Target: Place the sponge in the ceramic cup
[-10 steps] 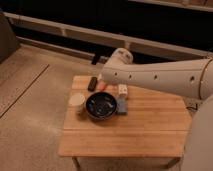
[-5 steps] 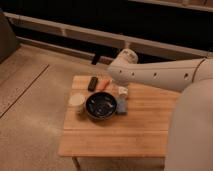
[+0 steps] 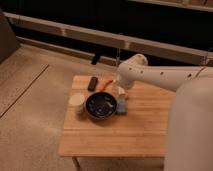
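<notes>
The sponge (image 3: 121,105) is a small blue block lying flat on the wooden table (image 3: 130,130), touching the right side of the dark bowl (image 3: 101,106). The ceramic cup (image 3: 76,101), cream-white and short, stands upright by the bowl's left rim. My white arm (image 3: 160,76) reaches in from the right and bends down over the table's back middle. My gripper (image 3: 120,89) hangs at its end just behind the sponge, well above the tabletop. The cup is on the far side of the bowl from the gripper.
A black rectangular bar (image 3: 92,83) and an orange object (image 3: 105,85) lie at the back of the table. Something small and white (image 3: 121,92) stands just behind the sponge. My body (image 3: 192,130) fills the right edge. Speckled floor surrounds the table.
My arm's end has swung right and come lower, from above the orange object to just behind the sponge. The sponge, cup and bowl have stayed put.
</notes>
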Action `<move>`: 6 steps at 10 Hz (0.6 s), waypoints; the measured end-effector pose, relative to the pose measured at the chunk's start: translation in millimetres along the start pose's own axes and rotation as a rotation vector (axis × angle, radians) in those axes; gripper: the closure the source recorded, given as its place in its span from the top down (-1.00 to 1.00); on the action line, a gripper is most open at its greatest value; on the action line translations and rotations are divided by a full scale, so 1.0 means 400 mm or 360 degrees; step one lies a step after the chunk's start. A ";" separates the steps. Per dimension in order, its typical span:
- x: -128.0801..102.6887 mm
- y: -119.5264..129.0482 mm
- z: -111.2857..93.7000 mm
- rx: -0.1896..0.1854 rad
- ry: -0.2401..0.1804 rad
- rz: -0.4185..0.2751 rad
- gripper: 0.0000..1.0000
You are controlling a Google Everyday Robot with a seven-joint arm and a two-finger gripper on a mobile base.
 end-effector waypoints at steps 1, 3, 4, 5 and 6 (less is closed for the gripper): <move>-0.011 -0.026 0.012 0.0066 -0.0015 -0.0069 0.30; -0.025 -0.037 0.014 0.0150 -0.0065 -0.0287 0.30; -0.028 -0.030 0.015 0.0167 -0.0089 -0.0415 0.30; -0.028 -0.029 0.016 0.0168 -0.0093 -0.0462 0.30; -0.017 -0.031 0.026 0.0162 -0.0073 -0.0489 0.30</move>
